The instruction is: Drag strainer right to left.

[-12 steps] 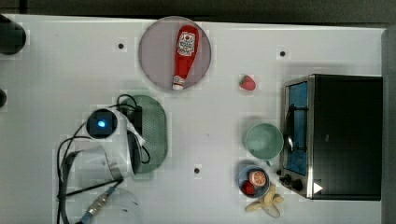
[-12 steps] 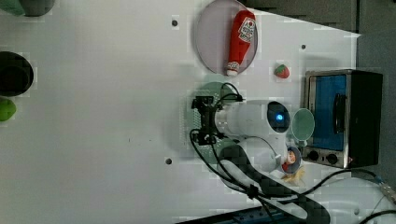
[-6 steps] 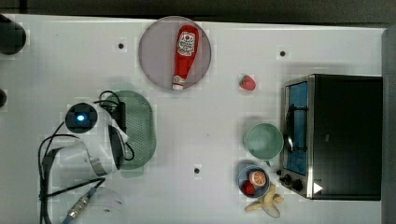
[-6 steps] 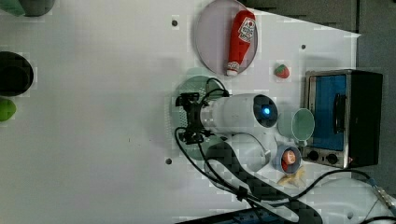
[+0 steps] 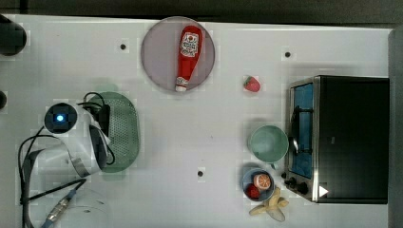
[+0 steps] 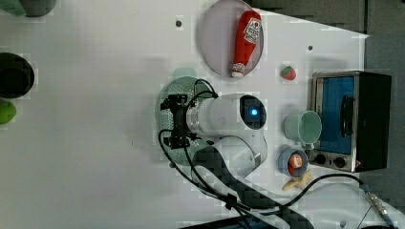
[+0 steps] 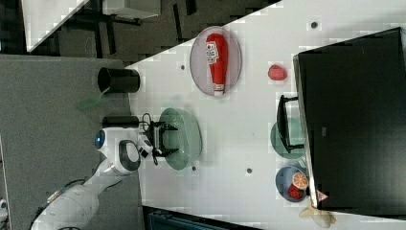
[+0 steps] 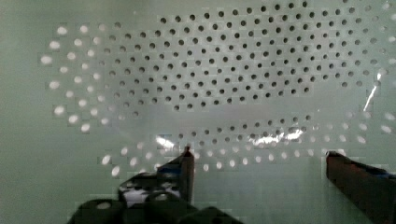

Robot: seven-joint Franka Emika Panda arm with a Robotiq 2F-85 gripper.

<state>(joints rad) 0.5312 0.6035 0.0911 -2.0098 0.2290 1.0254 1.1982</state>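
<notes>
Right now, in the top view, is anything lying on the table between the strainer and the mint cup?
No. In the top view, the stretch between the strainer and the mint cup is bare white table.

The white Panda arm point(image 6: 224, 119) has rounded casings, a glowing blue light point(image 6: 253, 112) on one joint, black cables point(image 6: 200, 167) looping alongside, and a black gripper point(image 6: 175, 121).

strainer point(image 5: 124, 130) left half hidden under arm point(image 5: 78, 137), oven point(image 7: 354, 120) cut by right view's edge
</notes>
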